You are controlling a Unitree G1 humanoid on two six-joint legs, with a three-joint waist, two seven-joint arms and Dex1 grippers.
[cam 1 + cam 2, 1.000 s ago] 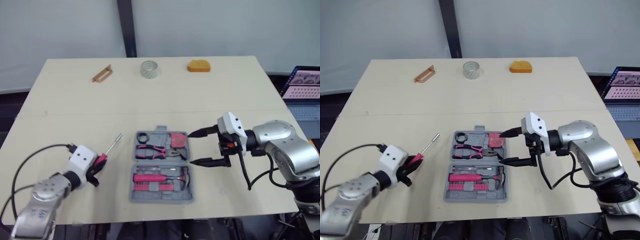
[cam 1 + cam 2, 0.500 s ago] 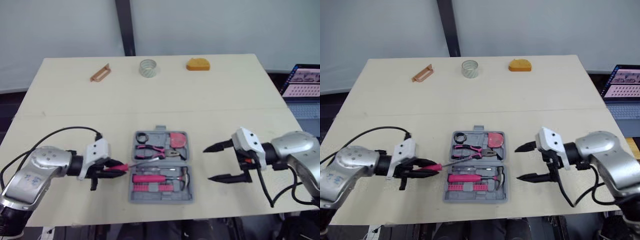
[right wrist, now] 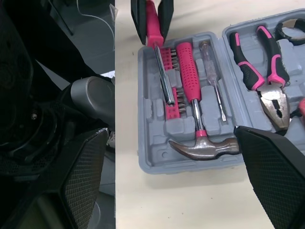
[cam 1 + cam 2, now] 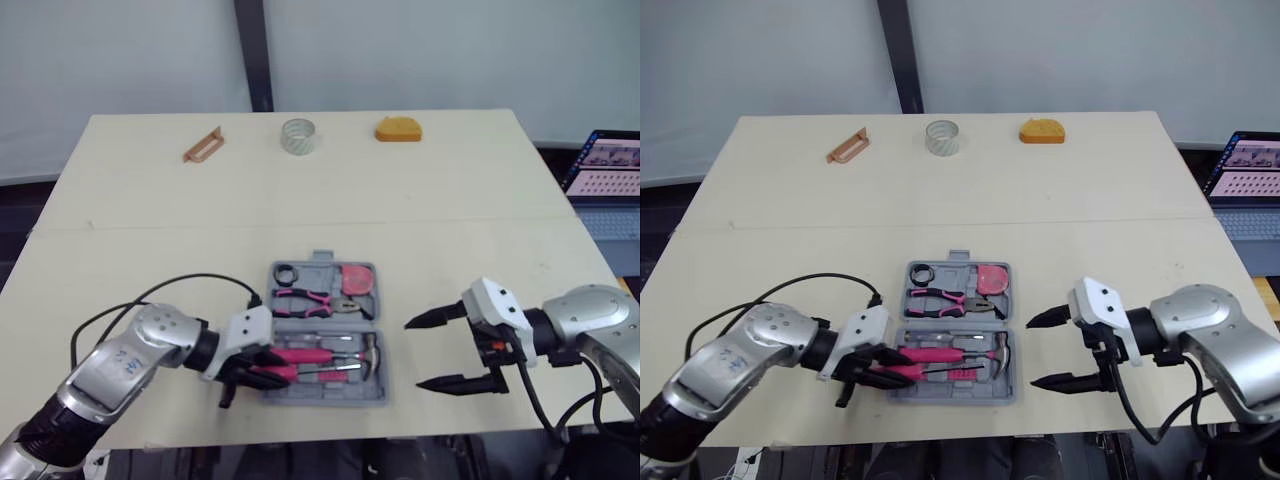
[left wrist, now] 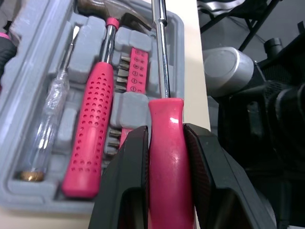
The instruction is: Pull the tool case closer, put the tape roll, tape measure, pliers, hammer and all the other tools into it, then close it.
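Observation:
The grey tool case lies open near the table's front edge. Its far half holds pink-handled pliers and its near half a pink-handled hammer. My left gripper is shut on the pink handle of a screwdriver at the case's near left corner. The metal shaft reaches over the bit strip in the near half. My right gripper stands open just right of the case, holding nothing. The tape roll and the orange bread-shaped thing sit at the table's far edge.
A copper-coloured flat tool lies at the far left of the table. A laptop stands off the table's right side. A seam runs across the table between the case and the far objects.
My left gripper has carried the screwdriver from the table left of the case to over the case's near half. My right gripper has drawn back from the case's right edge.

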